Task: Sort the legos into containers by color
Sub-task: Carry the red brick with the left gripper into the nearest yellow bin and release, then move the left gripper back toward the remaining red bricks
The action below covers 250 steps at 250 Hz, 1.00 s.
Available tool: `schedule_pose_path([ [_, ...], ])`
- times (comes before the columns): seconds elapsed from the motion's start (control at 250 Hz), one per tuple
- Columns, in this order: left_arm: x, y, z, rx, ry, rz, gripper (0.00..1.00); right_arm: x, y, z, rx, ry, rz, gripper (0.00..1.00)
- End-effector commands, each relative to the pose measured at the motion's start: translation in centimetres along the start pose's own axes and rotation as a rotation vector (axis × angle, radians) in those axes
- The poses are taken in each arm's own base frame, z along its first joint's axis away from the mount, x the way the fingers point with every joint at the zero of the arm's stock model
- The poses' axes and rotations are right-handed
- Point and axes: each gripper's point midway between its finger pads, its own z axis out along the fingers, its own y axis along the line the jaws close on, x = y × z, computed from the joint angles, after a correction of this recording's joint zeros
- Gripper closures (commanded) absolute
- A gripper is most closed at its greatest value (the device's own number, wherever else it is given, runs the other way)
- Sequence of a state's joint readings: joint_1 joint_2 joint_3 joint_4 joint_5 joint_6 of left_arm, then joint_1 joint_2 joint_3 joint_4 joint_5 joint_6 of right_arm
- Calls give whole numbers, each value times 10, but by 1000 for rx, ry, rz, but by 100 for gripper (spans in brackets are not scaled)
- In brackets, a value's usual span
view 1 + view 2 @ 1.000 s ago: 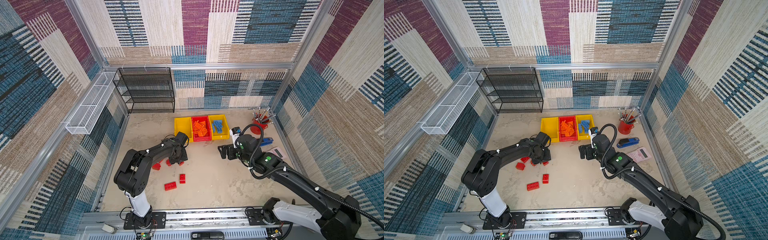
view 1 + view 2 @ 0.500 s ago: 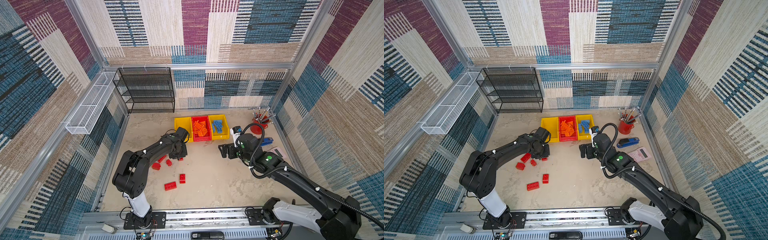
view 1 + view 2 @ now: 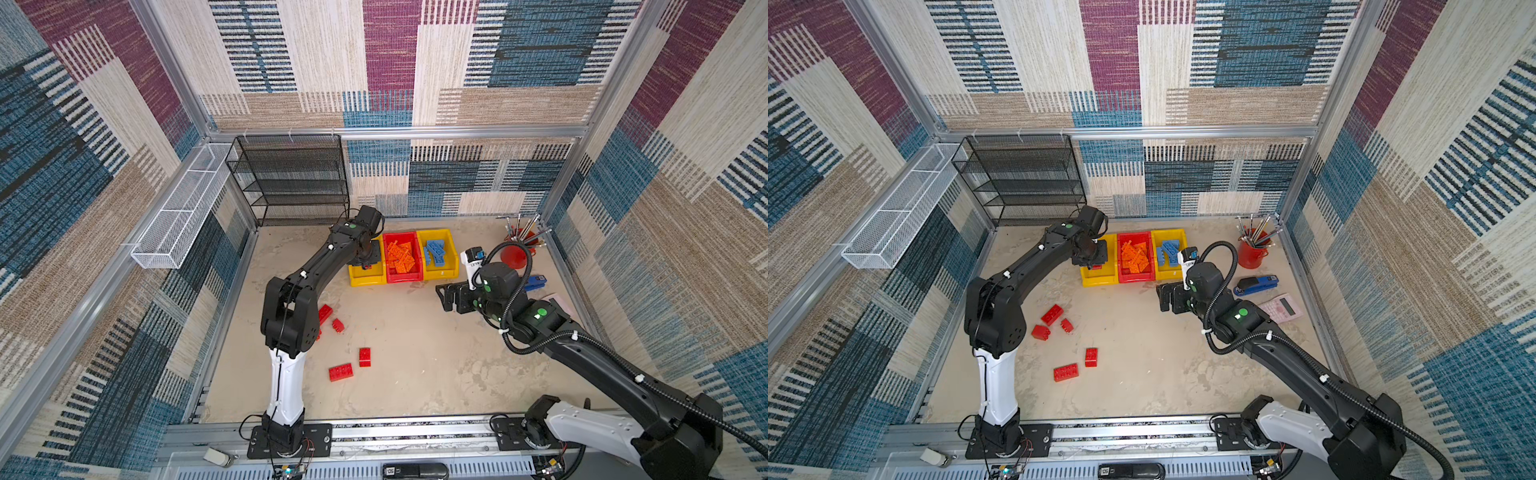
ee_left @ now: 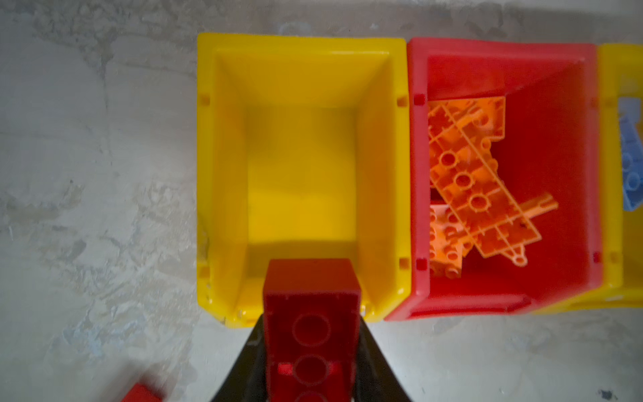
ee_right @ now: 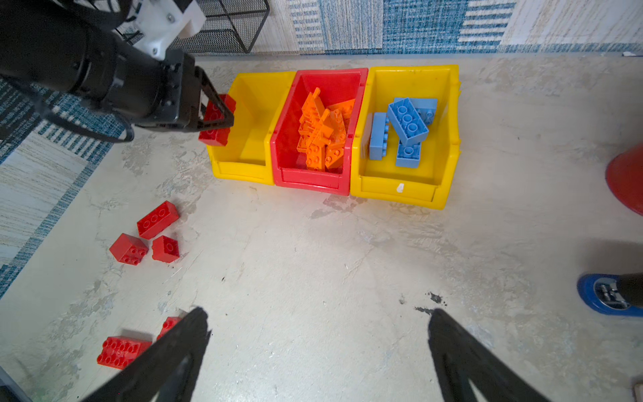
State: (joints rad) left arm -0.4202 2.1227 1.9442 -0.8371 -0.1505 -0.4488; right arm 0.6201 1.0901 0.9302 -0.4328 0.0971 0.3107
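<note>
Clutter at the edges
Black mesh rack [image 3: 1025,183] stands at the back, white wire basket [image 3: 897,216] hangs left; red tool cup [image 3: 1250,255], blue stapler [image 3: 1256,284], pink calculator [image 3: 1281,308] line the right.

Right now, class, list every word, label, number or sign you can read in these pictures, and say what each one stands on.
"50", as far as it can be made out: small white label on the flat black device at the front rail, in both top views.
Dark print on the white plastic tag at the right arm's wrist: too blurred to read.
Keys and display of the pink calculator: too small to read.
</note>
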Motion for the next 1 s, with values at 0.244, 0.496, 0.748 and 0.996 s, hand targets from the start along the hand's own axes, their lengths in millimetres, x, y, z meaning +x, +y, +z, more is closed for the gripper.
schedule_pose_path([
  [0.244, -25, -11, 50, 5, 73, 76, 70, -1, -3, 8, 27, 21, 18, 1],
  [0.496, -26, -11, 62, 22, 72, 46, 34, -5, 1, 8, 15, 26, 18, 1],
  [0.748, -31, -21, 18, 111, 3, 41, 25, -8, 8, 2, -27, 17, 34, 1],
  [0.996, 12, 9, -48, 127, -62, -18, 25, 7, 29, 0, -169, 48, 79, 1],
])
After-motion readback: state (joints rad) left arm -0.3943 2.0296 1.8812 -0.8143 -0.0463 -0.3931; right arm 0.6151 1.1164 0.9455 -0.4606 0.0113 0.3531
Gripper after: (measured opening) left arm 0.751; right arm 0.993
